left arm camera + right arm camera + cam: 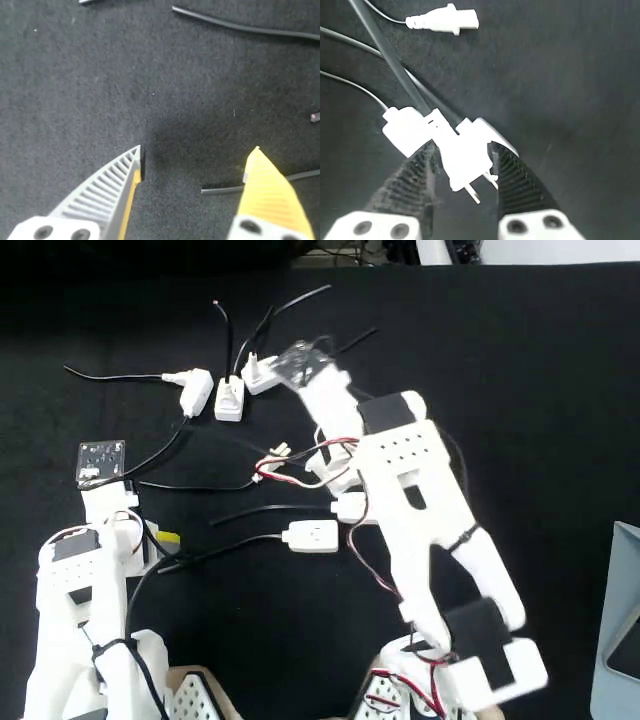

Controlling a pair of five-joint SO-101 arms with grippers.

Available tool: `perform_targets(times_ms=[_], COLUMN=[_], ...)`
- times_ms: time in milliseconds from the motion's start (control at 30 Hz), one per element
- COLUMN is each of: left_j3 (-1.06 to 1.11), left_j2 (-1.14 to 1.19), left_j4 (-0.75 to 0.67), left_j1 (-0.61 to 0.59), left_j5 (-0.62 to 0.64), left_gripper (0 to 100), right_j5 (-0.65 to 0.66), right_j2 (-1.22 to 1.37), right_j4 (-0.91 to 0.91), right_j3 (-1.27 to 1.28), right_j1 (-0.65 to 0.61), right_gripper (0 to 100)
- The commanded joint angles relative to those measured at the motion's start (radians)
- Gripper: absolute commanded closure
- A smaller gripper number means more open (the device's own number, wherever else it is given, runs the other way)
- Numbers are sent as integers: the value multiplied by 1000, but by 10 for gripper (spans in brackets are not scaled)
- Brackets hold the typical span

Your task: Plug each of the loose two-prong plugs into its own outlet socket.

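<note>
High camera looking down over whole worktop (520, 360), left wrist camera close above it past left pincer (197, 148), right wrist camera close on white plug (465, 160), shared with high view

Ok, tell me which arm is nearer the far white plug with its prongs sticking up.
Right. The right arm extends to the middle of the table, its jaws clamped on a plug. The left arm sits at the near left, jaws open over a black cord's end, well away.

Two arms (75, 590) (420, 480) — several white cord ends (195, 390) (229, 400) (262, 375) (312, 536) (348, 505) (plugs and sockets together) — one table (540, 360).
</note>
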Motion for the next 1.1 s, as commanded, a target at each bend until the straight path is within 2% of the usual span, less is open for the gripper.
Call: perform_targets(times_ms=[0, 133, 267, 367, 467, 733, 900, 1067], left_j3=[-5, -5, -5, -5, -5, -5, -5, -5], left_j2=[-17, -17, -17, -17, -17, -17, -17, -17], left_j4=[-12, -12, -12, -12, -12, -12, -12, -12], left_j1=[-10, -10, -10, -10, -10, -10, -10, -10], left_j5=[5, 5, 5, 5, 5, 5, 5, 5], left_gripper=[676, 676, 676, 676, 676, 676, 676, 676], right_j5=[-187, -232, -232, -235, -232, -222, -94, -38], right_j2=[-65, -93, -111, -105, -111, -113, -105, -104], right_j4=[68, 66, -75, -138, -115, -48, -74, -166], right_j3=[28, 177, 348, 433, 452, 412, 421, 466], right_j1=[52, 92, 110, 110, 109, 112, 114, 143], right_gripper=[987, 986, 979, 878, 797, 842, 874, 888])
